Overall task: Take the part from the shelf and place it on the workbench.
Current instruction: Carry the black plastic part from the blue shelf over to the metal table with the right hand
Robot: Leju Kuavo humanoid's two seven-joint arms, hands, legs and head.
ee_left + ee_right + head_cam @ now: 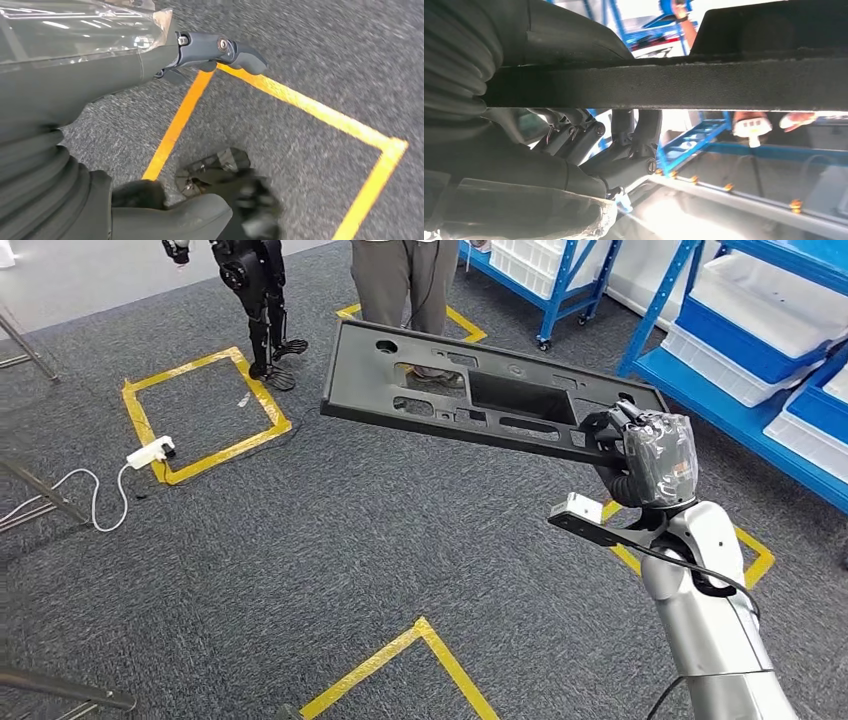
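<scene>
The right hand point(640, 455) grips the black part point(480, 390) by its right end, fingers wrapped over the edge, holding it flat above the carpet and away from the blue shelf point(740, 410). The left hand point(200, 50) hangs free, fingers apart, holding nothing.

- The part point(480, 390) is held above the floor point(350, 540), stretching from the right hand point(645, 455) leftward and slightly far.
- The right hand grips the part's right near edge, at the right of the scene.
- A person's legs point(405, 280) stand far, behind the part.
- Another robot's legs point(260, 310) stand far left, at the far corner of a taped square point(200, 415).
- A power strip point(150, 452) lies at that square's near left corner.
- Shelving point(740, 350) runs along the far right.
- The left hand point(150, 55) hangs over floor tape point(300, 100).
</scene>
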